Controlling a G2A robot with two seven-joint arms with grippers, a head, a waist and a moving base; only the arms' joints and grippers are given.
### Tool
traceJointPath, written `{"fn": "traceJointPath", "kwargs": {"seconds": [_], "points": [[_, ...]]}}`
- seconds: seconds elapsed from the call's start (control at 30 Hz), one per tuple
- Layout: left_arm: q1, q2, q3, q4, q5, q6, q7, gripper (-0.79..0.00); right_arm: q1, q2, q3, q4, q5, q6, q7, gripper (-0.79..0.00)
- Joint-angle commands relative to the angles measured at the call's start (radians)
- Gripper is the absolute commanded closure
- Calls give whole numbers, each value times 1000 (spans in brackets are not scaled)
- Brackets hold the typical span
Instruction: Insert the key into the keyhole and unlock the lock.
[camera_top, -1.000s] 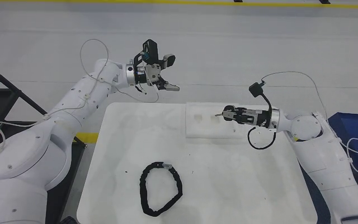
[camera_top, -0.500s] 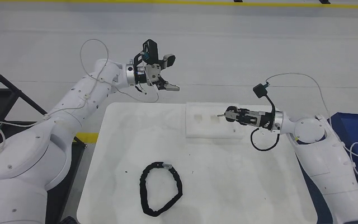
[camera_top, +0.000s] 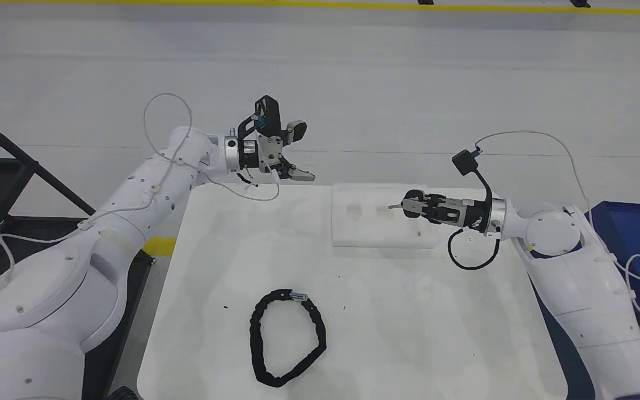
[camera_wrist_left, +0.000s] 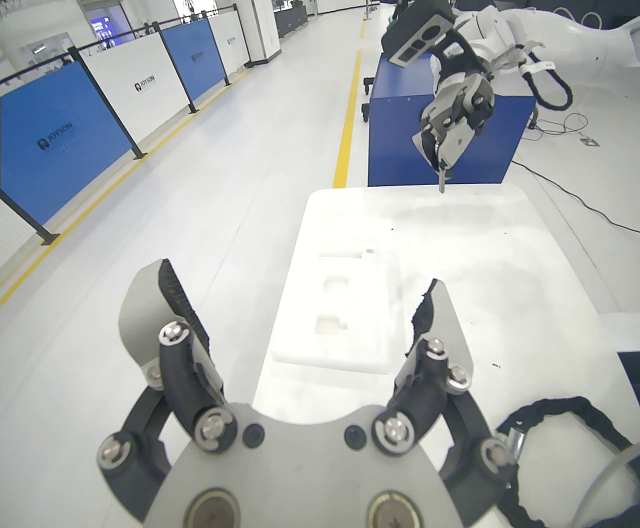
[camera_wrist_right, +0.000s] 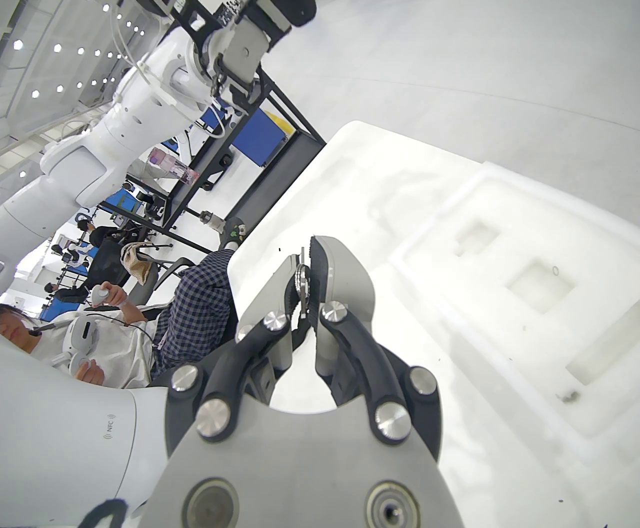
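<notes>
While the key (camera_wrist_right: 301, 280) sits pinched by its head between my right fingers (camera_wrist_right: 345, 280), poised high over the foam (camera_top: 350, 235) on the side nearest my right arm, the lock (camera_top: 288, 337) lies well apart from the foam on its near side, loose on the worktop (camera_top: 450, 330). My left fingers (camera_wrist_left: 150, 300) are spread and hold nothing, up beyond the foam's far corner on my left arm's side.

That is where I expect trouble. Nothing pins the lock, and it is a limp black loop. If I push the key at it one-handed, I think the lock will slide or roll away rather than take the blade. I also cannot tell which way its keyhole faces, so I could arrive at the wrong angle and jam the tip against the metal.

My hold worries me too. The pads grip only a thin head, with the blade sticking out past them. A sideways knock could swivel the key in my pinch or flick it out onto the foam. Even once seated, turning it could simply spin the whole lock unless my left fingers clamp it first.
</notes>
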Motion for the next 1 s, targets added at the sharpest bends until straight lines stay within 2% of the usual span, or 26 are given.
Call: {"fn": "traceJointPath", "kwargs": {"seconds": [0.0,0.23,0.4,0.53,0.6,0.73,0.97], "points": [[13,16,5,-28,5,1,7,-785,0,0,0,0,0,0,0,0],[33,97,44,-148,88,1,56,-785,0,0,0,0,0,0,0,0],[93,140,44,-228,153,1,56,-785,0,0,0,0,0,0,0,0],[126,163,44,-283,206,1,63,-785,0,0,0,0,0,0,0,0],[135,175,44,-317,235,1,131,-785,0,0,0,0,0,0,0,0],[144,202,44,-299,385,1,203,-785,0,0,0,0,0,0,0,0],[178,205,44,-310,580,1,261,-785,0,0,0,0,0,0,0,0]]}}
